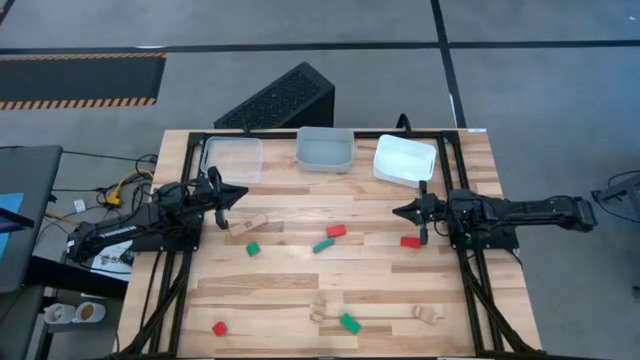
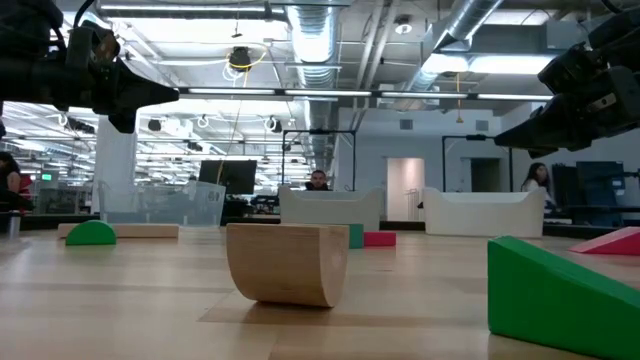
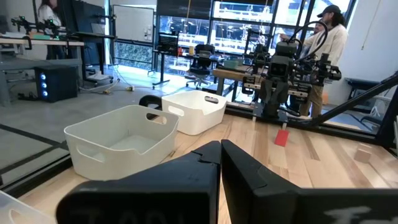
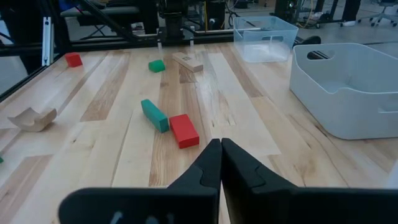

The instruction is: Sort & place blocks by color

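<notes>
Progress: nothing sorted yet; every block I can see lies loose on the counter [image 1: 300, 290], so all the placing seems left to do.
Left gripper [image 1: 238, 193]: fingers closed together, holding nothing, hovering beside a plain wood block [image 1: 250, 222].
Blocks, left to right: red cube [image 1: 219, 328] near left; small green block [image 1: 253, 248]; long green block [image 1: 323, 245] touching a red brick [image 1: 336, 230]; green wedge [image 1: 349, 322]; red block [image 1: 410, 241].
Right gripper [image 1: 398, 211]: fingers closed, empty, just beside that red block.
Trays: clear tray [image 1: 232, 159], grey tray [image 1: 325, 149], white tray [image 1: 405, 159] along the far edge, all empty.
</notes>
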